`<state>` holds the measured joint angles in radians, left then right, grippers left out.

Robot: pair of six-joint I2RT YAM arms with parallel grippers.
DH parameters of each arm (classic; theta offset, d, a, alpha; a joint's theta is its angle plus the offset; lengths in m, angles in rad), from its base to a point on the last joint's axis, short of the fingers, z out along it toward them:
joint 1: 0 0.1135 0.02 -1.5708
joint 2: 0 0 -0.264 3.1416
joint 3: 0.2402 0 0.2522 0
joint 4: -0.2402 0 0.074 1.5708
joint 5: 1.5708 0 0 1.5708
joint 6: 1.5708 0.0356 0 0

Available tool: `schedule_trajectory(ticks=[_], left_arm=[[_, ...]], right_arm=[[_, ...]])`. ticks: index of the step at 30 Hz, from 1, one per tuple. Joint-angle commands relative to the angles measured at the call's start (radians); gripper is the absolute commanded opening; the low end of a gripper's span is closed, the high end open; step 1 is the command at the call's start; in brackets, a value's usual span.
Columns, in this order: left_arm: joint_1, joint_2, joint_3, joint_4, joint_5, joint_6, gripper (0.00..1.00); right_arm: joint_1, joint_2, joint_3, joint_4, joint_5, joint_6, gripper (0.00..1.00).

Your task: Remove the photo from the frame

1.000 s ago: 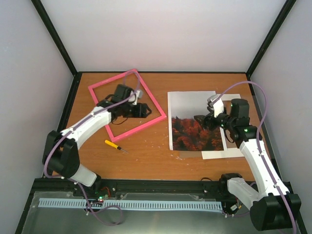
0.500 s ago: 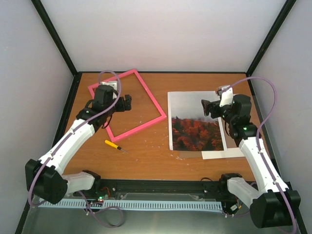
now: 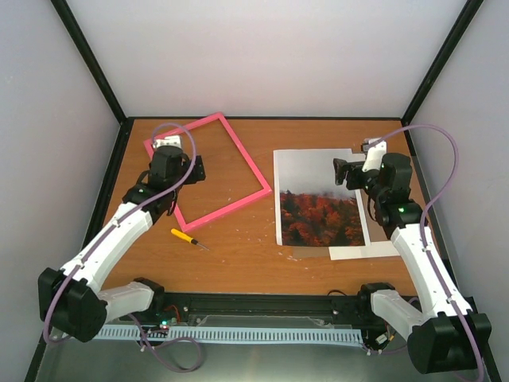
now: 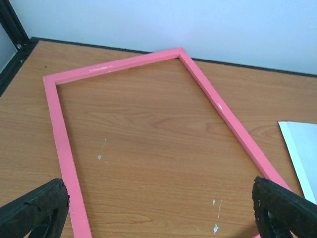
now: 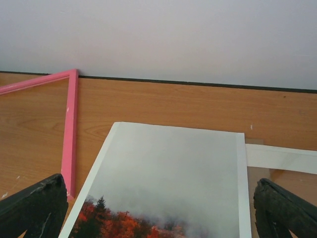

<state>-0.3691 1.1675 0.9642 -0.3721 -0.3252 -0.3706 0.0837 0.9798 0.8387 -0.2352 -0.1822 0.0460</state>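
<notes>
Nearest the bases: a small screwdriver [image 3: 188,239] on the table [image 3: 238,267], and off to the right a white sheet [image 3: 374,250] jutting out past the photo [image 3: 318,199]. Farther in: photo lying flat on the wood, fully out of the frame [image 3: 248,163] and almost touching its right corner. Frame empty, bare table showing through. Changed within 1 second: left gripper [image 3: 197,169] lifted higher, right gripper [image 3: 340,172] raised higher. Both now spread wide, gripping nothing. Judged as task complete, with 2 arms backing away.
</notes>
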Motion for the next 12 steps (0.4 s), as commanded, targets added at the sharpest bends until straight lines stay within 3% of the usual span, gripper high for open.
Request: schedule_trajectory(ticks=[1, 12], left_arm=[[0.009, -0.049, -0.008, 0.055, -0.040, -0.001, 1.00], [0.009, -0.046, -0.005, 0.051, -0.012, -0.002, 1.00]], right_arm=[[-0.008, -0.013, 0.016, -0.002, 0.031, 0.002, 1.00], [-0.008, -0.014, -0.002, 0.007, -0.019, -0.011, 1.00]])
